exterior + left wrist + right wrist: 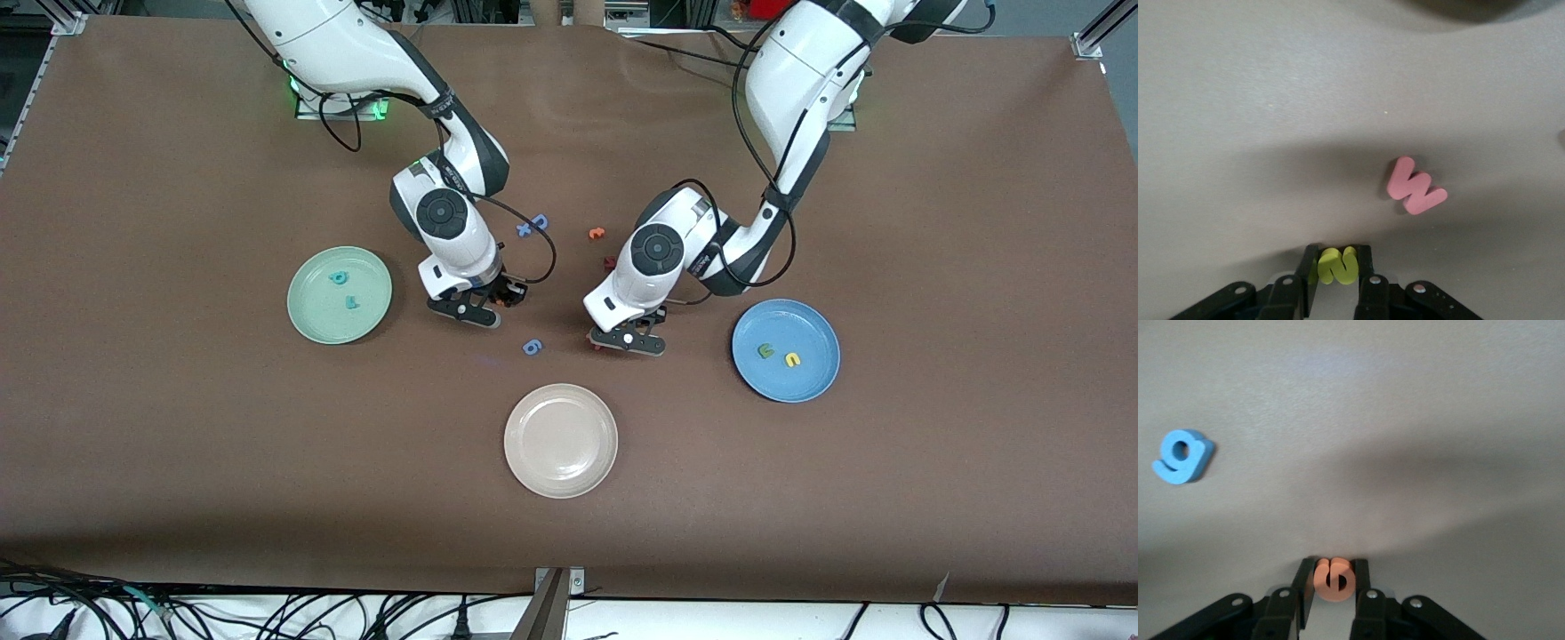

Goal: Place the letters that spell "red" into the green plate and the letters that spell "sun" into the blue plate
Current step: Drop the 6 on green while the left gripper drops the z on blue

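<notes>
My arms bear small printed lettering; the only other writing is the foam letters themselves.

Three plates sit on my brown worktop (133, 444). The green plate (311, 324), toward my right arm's end, holds two teal letters: the "d" (338, 277) and the thin "r" (352, 302), apart from each other. The cream plate (561, 480) lies nearest the front camera. The blue plate (809, 382), toward my left arm's end, holds two arch letters side by side, one green (765, 351) and one yellow (791, 359).

Loose on the worktop I count a blue "D" (540, 222) with a small blue cross-shaped piece (524, 230) beside it, one orange letter (597, 233), one dark red letter (610, 262), a blue "g" (1181, 455) and a pink "w" (1415, 187).

My right tool (1333, 583) is down at the worktop just beside the green plate, its fingers closed on the orange "e" (1333, 579). My left tool (1338, 267) is down near the pink "w", between the cream and blue plates, closed on the yellow "s" (1338, 265).
</notes>
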`<state>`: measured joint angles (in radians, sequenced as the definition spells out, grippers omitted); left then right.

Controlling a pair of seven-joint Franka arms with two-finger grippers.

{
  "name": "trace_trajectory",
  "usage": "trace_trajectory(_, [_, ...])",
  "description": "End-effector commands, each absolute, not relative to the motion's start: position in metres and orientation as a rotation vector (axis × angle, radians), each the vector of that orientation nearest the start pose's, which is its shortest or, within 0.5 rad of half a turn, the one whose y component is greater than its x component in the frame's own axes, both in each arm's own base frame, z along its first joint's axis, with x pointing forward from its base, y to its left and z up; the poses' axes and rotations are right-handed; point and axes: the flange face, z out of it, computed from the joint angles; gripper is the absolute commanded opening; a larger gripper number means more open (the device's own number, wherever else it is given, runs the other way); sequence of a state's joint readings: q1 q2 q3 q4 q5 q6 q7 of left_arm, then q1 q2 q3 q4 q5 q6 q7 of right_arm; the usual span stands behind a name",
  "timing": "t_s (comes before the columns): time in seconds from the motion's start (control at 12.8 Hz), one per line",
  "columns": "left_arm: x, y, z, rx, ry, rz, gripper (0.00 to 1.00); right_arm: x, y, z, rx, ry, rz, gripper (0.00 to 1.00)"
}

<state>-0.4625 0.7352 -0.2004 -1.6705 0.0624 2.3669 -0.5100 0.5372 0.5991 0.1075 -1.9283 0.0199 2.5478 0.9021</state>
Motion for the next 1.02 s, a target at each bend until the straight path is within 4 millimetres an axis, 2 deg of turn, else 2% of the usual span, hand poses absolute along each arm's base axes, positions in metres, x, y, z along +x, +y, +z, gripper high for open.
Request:
trace_trajectory(0.0, [0.556, -0.381, 0.227, -3.156, 0.213, 0.135, 0.1, 0.519, 0.354, 0.206, -3.104, 0.394, 0.125, 0.19])
trace_trajectory(0.16, [0.57, -0.35, 0.248, -3.131, 0.275, 0.176, 0.1, 0.531, 0.324, 0.231, -3.141, 0.339, 0.184, 0.19])
trace_trajectory(0.31, [0.589, -0.304, 0.264, -3.103, 0.363, 0.238, 0.1, 0.545, 0.281, 0.254, -3.181, 0.244, 0.262, 0.19])
trace_trajectory(0.47, [0.603, -0.254, 0.265, -3.08, 0.426, 0.315, 0.09, 0.555, 0.239, 0.258, -3.216, 0.158, 0.335, 0.19])
trace_trajectory(0.55, [0.611, -0.224, 0.262, -3.073, 0.465, 0.344, 0.09, 0.557, 0.223, 0.256, -3.223, 0.12, 0.352, 0.19])
trace_trajectory(0.7, [0.624, -0.169, 0.253, -3.077, 0.569, 0.378, 0.09, 0.553, 0.191, 0.237, -3.235, 0.075, 0.407, 0.19])
trace_trajectory(0.78, [0.624, -0.154, 0.245, -3.077, 0.596, 0.4, 0.09, 0.551, 0.177, 0.228, -3.236, 0.058, 0.429, 0.19])
trace_trajectory(0.94, [0.618, -0.136, 0.231, -3.079, 0.576, 0.438, 0.09, 0.544, 0.164, 0.208, -3.234, 0.023, 0.481, 0.19])
